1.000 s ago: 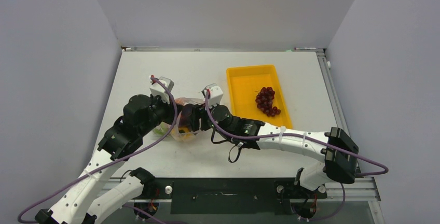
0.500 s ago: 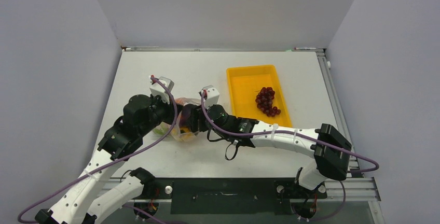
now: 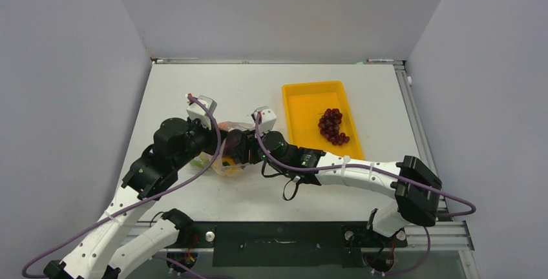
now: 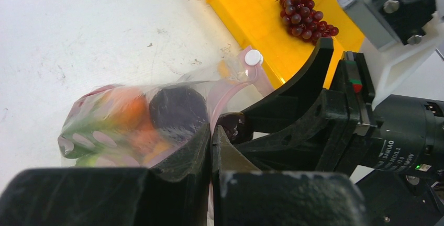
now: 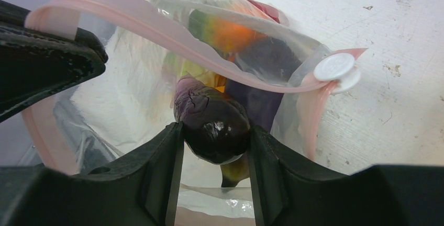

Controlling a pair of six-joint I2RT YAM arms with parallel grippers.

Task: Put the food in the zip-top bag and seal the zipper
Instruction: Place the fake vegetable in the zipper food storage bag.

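R tool clamps an eggplant right at the bag mouth, just under the upper run of the zipper. L tool is closed, pinching the bag's lip at 9 o'clock of that mouth. Crowding behind the eggplant: orange pepper, green bit, a dark piece. Slider sits at 3 o'clock. Grapes lie in the tray, approx 2 o'clock from the bag on the table.

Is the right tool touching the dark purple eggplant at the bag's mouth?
Touching. The right wrist view shows the eggplant pinched between both fingers of the right tool, no gap either side, at the mouth of the zip-top bag.
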